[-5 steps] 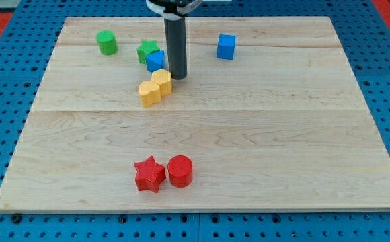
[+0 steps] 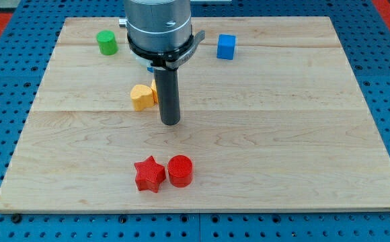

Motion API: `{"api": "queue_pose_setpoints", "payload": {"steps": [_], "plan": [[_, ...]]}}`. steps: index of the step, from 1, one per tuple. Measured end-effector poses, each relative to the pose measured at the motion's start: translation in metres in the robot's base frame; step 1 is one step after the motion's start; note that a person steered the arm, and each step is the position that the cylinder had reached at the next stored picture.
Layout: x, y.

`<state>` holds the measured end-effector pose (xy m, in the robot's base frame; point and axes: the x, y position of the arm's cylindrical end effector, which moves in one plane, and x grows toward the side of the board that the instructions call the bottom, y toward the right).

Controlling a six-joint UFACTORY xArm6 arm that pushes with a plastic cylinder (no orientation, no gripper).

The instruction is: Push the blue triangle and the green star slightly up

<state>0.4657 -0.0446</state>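
Observation:
My tip (image 2: 171, 123) rests on the board near its middle, just below and right of a yellow block (image 2: 140, 97). The arm's grey body (image 2: 158, 30) covers the spot where the blue triangle and the green star stood, so both are hidden; only a sliver of blue (image 2: 146, 64) shows at the body's lower left edge. A second yellow block is mostly hidden behind the rod (image 2: 169, 94).
A green cylinder (image 2: 106, 42) stands at the view's top left. A blue cube (image 2: 226, 46) stands at the top, right of the arm. A red star (image 2: 149, 174) and a red cylinder (image 2: 180, 170) sit side by side near the bottom.
My tip has moved down the view, from beside the blue triangle to below the yellow blocks. The arm's body now covers the blue triangle and green star. The yellow blocks shifted slightly down the view, the heart-shaped one also left.

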Motion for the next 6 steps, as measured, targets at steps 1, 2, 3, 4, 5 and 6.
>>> {"api": "queue_pose_setpoints", "payload": {"steps": [1, 2, 3, 4, 5, 6], "plan": [[0.001, 0.004], [0.001, 0.004], [0.002, 0.004], [0.022, -0.014], [0.027, -0.032], [0.005, -0.062]]}}
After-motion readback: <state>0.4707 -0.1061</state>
